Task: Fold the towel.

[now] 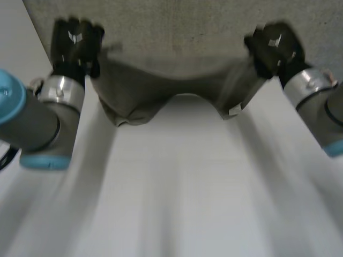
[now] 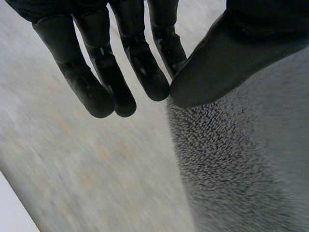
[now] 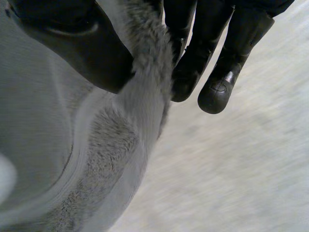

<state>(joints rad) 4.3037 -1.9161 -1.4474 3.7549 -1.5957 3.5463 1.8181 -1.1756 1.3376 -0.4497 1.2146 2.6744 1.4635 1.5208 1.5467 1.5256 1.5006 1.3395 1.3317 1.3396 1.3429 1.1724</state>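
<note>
In the head view the grey towel (image 1: 182,48) hangs above the white table (image 1: 177,203) from ten to two o'clock. Its upper edge is held up by the left hand (image 1: 75,40) at ten o'clock and the right hand (image 1: 274,45) at two, and it sags between them. In the left wrist view the left hand's thumb (image 2: 231,58) pinches the towel's edge against its nearly straight fingers (image 2: 96,92), and in the right wrist view the right hand's thumb and fingers nip a ridge of towel between them.

Light dim, diffuse — table (image 1: 177,187) brightest, towel (image 1: 182,48) dull grey, w/ small glint on right hand (image 3: 217,89) fingertip.
</note>
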